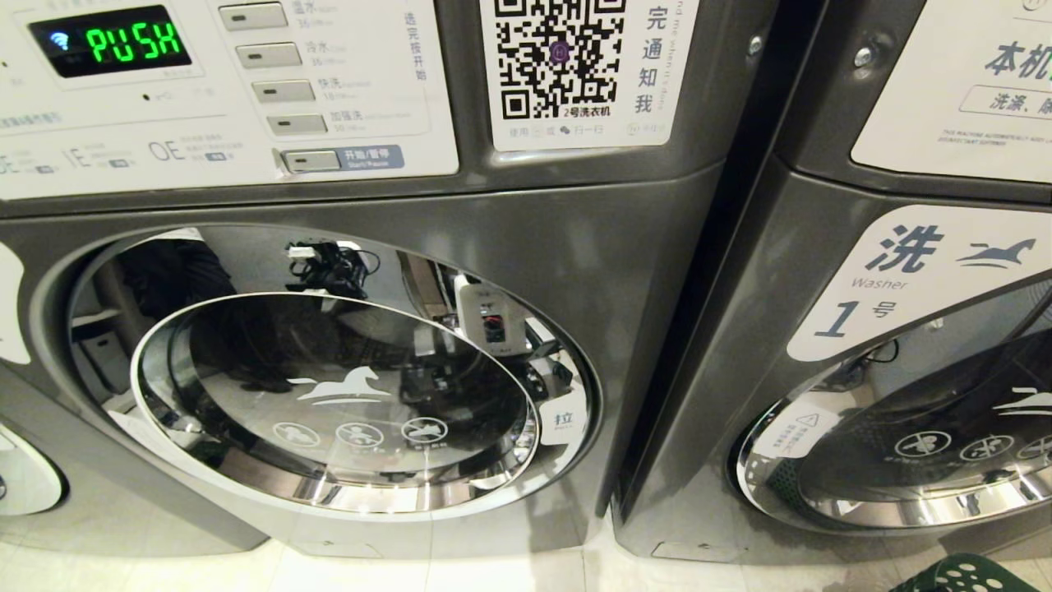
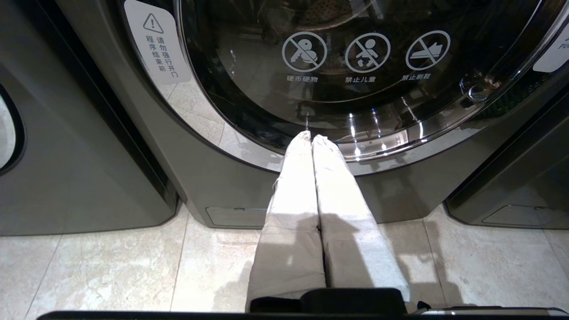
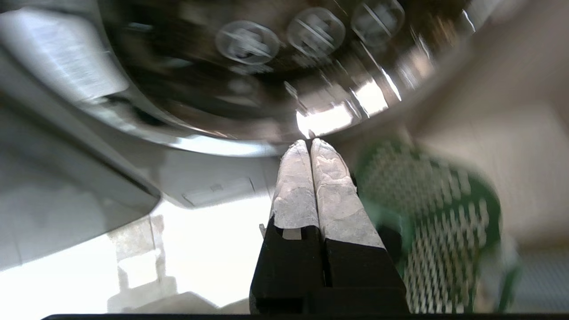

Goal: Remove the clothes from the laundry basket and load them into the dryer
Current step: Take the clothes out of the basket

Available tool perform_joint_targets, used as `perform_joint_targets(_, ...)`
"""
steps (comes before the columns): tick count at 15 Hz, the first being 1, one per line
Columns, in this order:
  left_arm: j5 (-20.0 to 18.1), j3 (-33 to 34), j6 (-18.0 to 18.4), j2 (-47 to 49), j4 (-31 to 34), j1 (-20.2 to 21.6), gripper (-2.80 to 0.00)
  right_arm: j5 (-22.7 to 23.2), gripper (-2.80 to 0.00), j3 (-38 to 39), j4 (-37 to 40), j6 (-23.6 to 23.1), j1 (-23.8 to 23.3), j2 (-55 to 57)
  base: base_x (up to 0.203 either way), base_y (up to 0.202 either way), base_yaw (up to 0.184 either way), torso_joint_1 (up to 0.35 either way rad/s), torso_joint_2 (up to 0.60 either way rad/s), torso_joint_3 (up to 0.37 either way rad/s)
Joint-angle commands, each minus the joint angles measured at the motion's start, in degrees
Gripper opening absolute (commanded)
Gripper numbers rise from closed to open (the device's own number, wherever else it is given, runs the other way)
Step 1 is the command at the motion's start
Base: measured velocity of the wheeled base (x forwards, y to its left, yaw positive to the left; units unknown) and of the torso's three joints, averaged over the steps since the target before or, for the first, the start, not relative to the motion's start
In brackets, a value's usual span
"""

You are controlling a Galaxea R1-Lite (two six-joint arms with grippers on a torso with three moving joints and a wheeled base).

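My right hand (image 3: 310,143) is pressed shut on nothing, fingertips together, pointing at the lower rim of a closed door (image 3: 249,66). The green basket (image 3: 435,222) sits on the floor at about three o'clock of it. My left hand (image 2: 310,138) is shut and empty too, facing another closed door (image 2: 355,66). The display (image 1: 110,40) reads PUSH.

Left gripper (image 2: 311,138) and right gripper (image 3: 310,143) (both empty) are closed.
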Motion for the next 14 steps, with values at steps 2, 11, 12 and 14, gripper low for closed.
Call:
perform_joint_targets(2,0.00,0.02,0.02,-0.02,-0.02,-0.06,-2.80,-5.54,-2.80,-3.70,0.75,12.86,-1.55,22.74,0.000,0.000,0.000,0.000,0.00,0.000)
perform_joint_targets(11,0.00,-0.06,0.02,-0.02,-0.02,0.02,-2.80,12.88,-2.80,-8.24,0.74,20.75,-39.53,48.15,0.000,0.000,0.000,0.000,0.00,0.000)
perform_joint_targets(12,0.00,0.02,0.02,-0.02,-0.02,-0.06,-2.80,17.44,-2.80,-8.24,0.07,19.89,-44.97,51.63,0.000,0.000,0.000,0.000,0.00,0.000)
perform_joint_targets(14,0.00,-0.06,0.02,-0.02,-0.02,0.03,-2.80,22.79,-2.80,-8.33,-2.53,19.18,-51.56,59.74,0.000,0.000,0.000,0.000,0.00,0.000)
